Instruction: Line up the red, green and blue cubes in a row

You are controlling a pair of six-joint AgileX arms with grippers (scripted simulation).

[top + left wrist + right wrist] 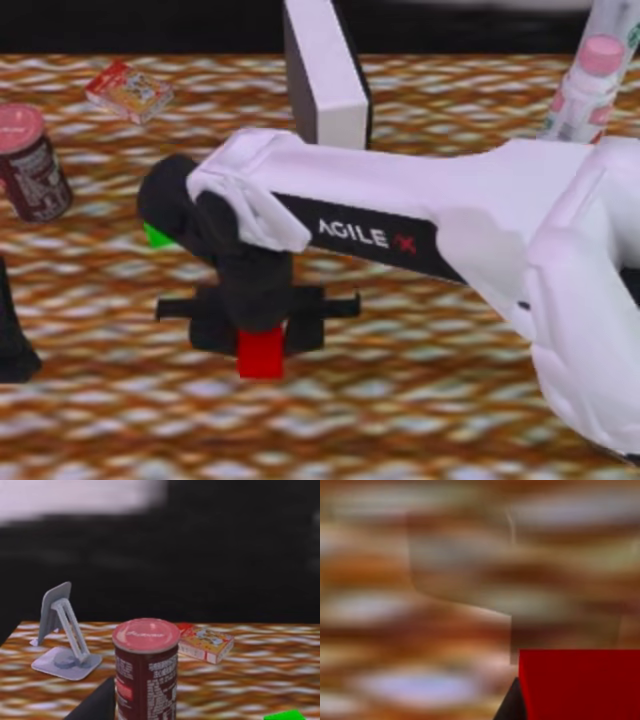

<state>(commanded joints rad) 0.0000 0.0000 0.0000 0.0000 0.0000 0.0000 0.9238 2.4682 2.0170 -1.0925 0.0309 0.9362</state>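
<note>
My right gripper (260, 338) reaches across to the table's middle-left and is shut on the red cube (260, 353), which fills the corner of the right wrist view (580, 685) beside one dark finger (512, 707). The cube hangs above the table, with a grey shadow on the cloth below it. A sliver of the green cube (156, 237) shows at the left of the right arm's black wrist, and again in the left wrist view (290, 715). The blue cube is hidden. My left arm (10, 340) sits parked at the left edge.
A dark red can with a pink lid (30, 165) (146, 670) stands at the left. A red-and-white packet (128, 90) lies at the back left. A white box (325, 70) stands at the back, a pink-capped bottle (590, 85) at the back right, a grey stand (62, 635) farther off.
</note>
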